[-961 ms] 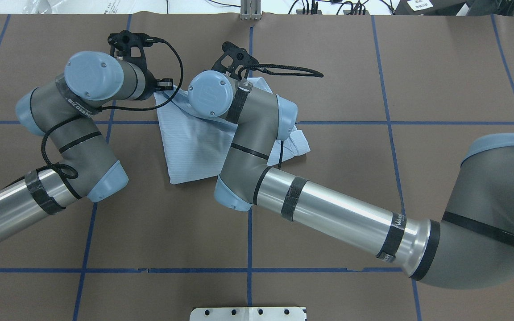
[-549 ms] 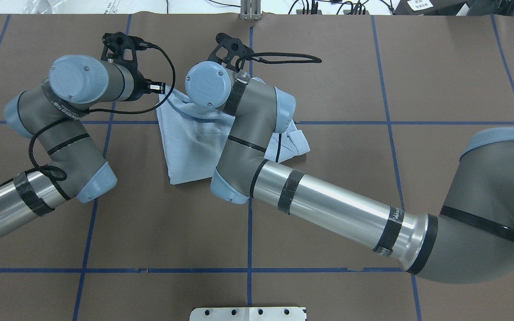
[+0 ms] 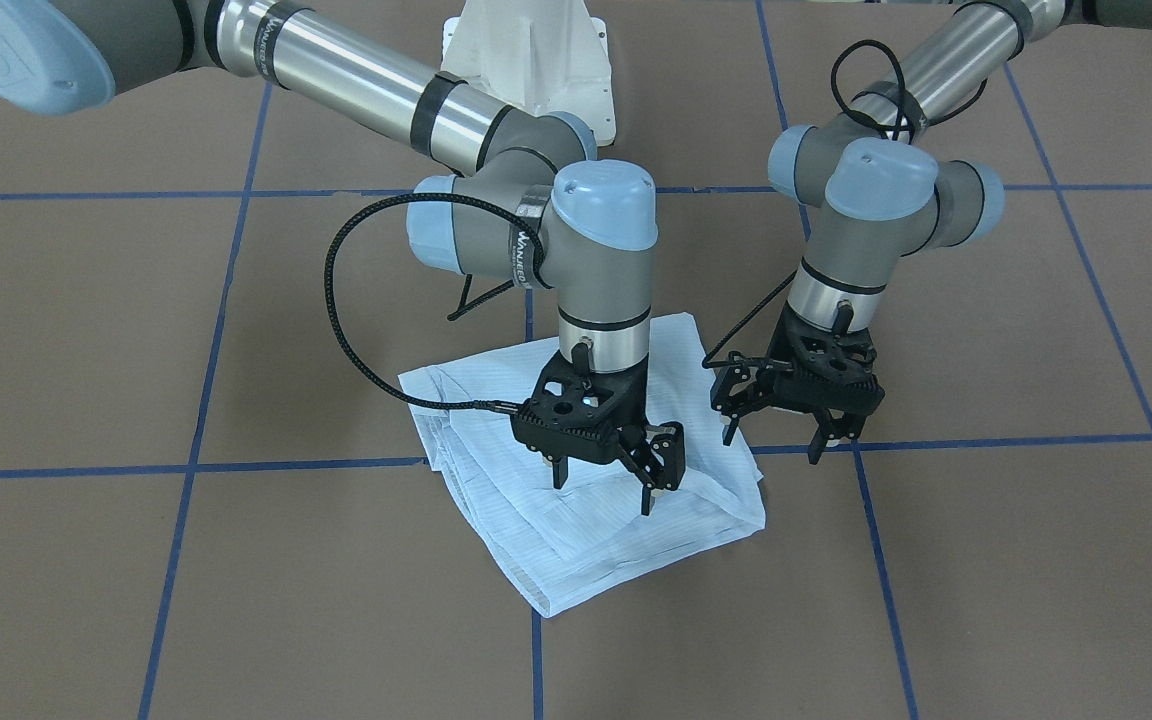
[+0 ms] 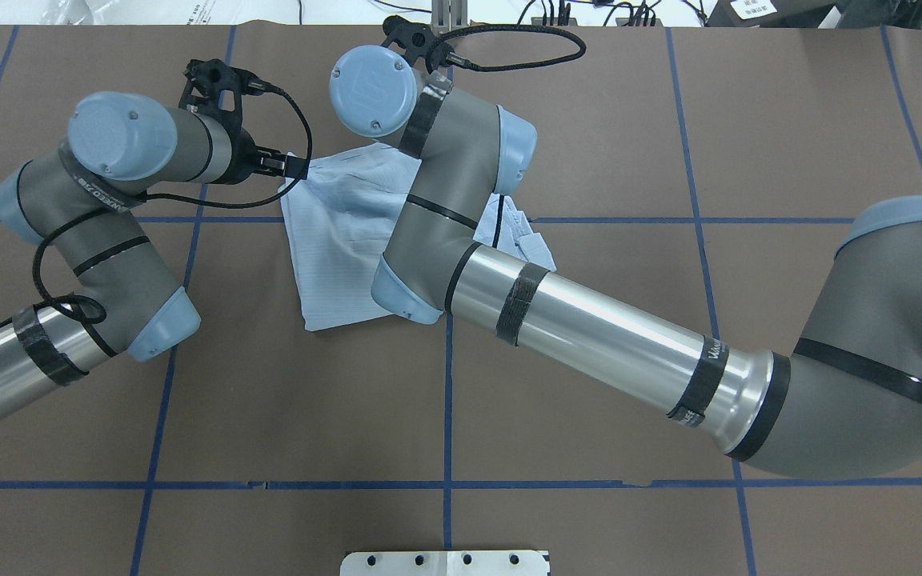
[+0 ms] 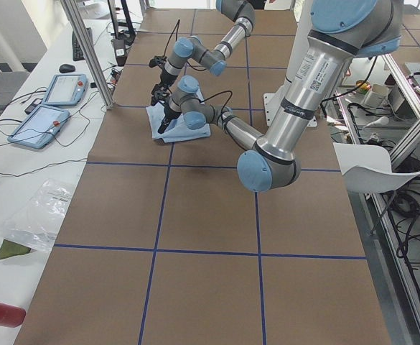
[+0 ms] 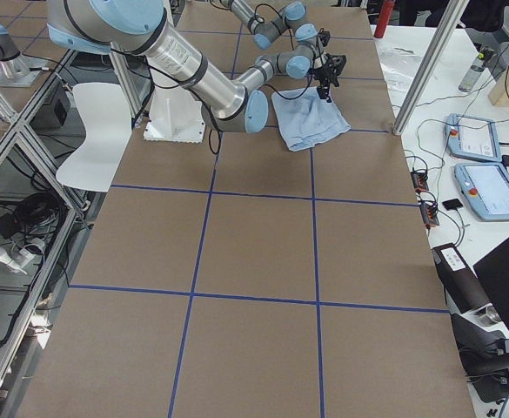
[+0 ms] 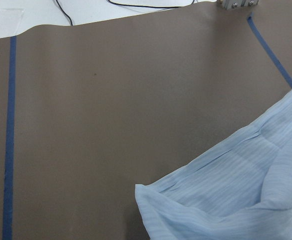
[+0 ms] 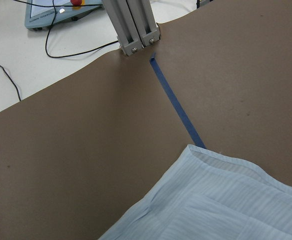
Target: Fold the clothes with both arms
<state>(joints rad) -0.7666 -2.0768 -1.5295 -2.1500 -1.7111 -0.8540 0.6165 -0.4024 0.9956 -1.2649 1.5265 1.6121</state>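
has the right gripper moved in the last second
Yes. In the overhead view the right gripper has shifted away from the robot, toward the metal post at the far edge.

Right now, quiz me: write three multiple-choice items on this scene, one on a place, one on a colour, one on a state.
1. The right gripper hangs over: A the shirt; B the white pedestal; C a tablet.
2. The tape lines on the table are: A red; B yellow; C blue.
3. The left gripper is: A shut on the shirt; B open and empty; C shut on a cable.
1 A, cloth lies beneath it; 2 C, the grid is blue; 3 B, it stands open, holding nothing.
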